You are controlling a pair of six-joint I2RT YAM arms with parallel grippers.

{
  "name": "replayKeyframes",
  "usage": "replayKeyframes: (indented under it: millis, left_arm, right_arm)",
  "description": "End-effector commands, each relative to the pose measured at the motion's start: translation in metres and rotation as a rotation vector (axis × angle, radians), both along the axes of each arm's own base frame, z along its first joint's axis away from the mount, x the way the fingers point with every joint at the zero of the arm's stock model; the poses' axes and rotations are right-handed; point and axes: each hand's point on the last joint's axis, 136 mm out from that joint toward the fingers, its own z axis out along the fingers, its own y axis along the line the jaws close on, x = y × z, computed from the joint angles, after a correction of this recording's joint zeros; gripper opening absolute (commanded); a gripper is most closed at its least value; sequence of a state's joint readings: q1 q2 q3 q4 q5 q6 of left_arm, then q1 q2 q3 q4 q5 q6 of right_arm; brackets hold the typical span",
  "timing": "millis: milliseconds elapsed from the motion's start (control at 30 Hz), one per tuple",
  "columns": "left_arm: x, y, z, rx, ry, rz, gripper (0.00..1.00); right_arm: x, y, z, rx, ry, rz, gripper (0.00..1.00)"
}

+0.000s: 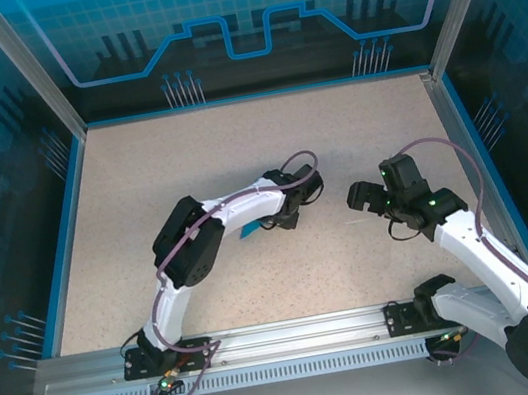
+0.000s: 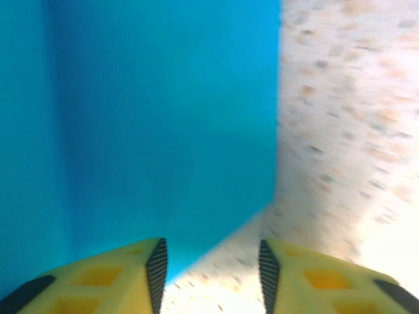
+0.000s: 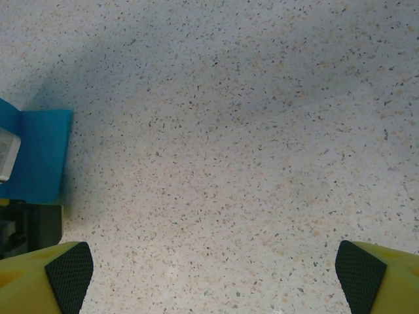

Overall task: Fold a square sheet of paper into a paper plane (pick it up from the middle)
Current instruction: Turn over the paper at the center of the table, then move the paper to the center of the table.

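Left gripper (image 2: 209, 275) spread, low at the paper's edge | right gripper (image 3: 213, 268) spread wide, over the table (image 3: 249, 131) to the right | square sheet of paper (image 2: 163, 118) mid-table, perhaps part-folded, view blurred | light, limp, creases easily: pinch mid-sheet, gently.

Bright even light, soft shadow across table (image 3: 131, 59), left wrist view motion-blurred, near paper (image 2: 163, 118) unfocused

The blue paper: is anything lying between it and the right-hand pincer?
Nothing visible does. From the right wrist camera, bare speckled table runs from the open right pincer across to the square sheet of paper. The left pincer sits at the sheet's edge.
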State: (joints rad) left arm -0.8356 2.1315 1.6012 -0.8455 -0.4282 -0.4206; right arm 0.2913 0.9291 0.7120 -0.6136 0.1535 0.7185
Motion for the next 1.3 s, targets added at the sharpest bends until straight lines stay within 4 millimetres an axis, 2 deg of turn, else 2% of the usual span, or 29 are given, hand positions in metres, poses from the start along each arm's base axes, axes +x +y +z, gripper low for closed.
replayKeyframes:
  millis: [0, 67, 133, 200, 300, 367, 467, 500, 633, 800, 933, 1100, 1267]
  left_arm:
    - [-0.015, -0.034, 0.059, -0.279, -0.004, -0.022, 0.52]
    - [-0.022, -0.041, 0.084, -0.368, -0.019, -0.041, 0.58]
    - [-0.025, -0.039, 0.108, -0.437, -0.051, -0.039, 0.64]
    - [-0.027, -0.033, 0.124, -0.494, -0.066, -0.019, 0.68]
    - [-0.023, -0.013, 0.133, -0.608, -0.058, 0.068, 0.72]
    - [-0.017, 0.006, 0.131, -0.675, -0.050, 0.148, 0.75]
    - [-0.009, 0.050, 0.119, -0.709, -0.062, 0.310, 0.84]
    - [-0.009, 0.066, 0.112, -0.708, -0.061, 0.365, 0.87]
    - [-0.013, 0.112, 0.091, -0.708, -0.064, 0.516, 0.96]
    - [-0.025, 0.155, 0.066, -0.710, -0.052, 0.673, 0.98]
    - [-0.035, 0.179, 0.053, -0.711, -0.057, 0.767, 0.98]
    - [-0.044, 0.198, 0.046, -0.706, -0.064, 0.836, 0.99]
    - [-0.046, 0.198, 0.044, -0.723, -0.061, 0.848, 0.98]
  right_arm:
    - [-0.003, -0.006, -0.004, 0.005, 0.019, -0.023, 0.99]
    - [-0.002, -0.004, -0.004, 0.010, 0.022, -0.015, 0.99]
    - [0.002, 0.001, -0.003, 0.024, 0.023, 0.007, 1.00]
    - [0.006, 0.008, -0.002, 0.041, 0.028, 0.033, 0.99]
    - [0.015, 0.027, -0.001, 0.083, 0.039, 0.102, 0.98]
    - [0.021, 0.043, -0.001, 0.095, 0.050, 0.155, 0.98]
    - [0.030, 0.076, 0.000, 0.073, 0.068, 0.240, 0.98]
    - [0.038, 0.092, 0.008, 0.066, 0.055, 0.273, 0.99]
    - [0.053, 0.157, 0.003, 0.049, 0.095, 0.393, 0.99]
    - [0.073, 0.235, -0.012, 0.060, 0.135, 0.507, 0.99]
    - [0.085, 0.288, -0.021, 0.121, 0.156, 0.571, 0.96]
    - [0.090, 0.325, -0.050, 0.147, 0.225, 0.611, 0.95]
    - [0.087, 0.336, -0.078, 0.137, 0.293, 0.625, 0.94]
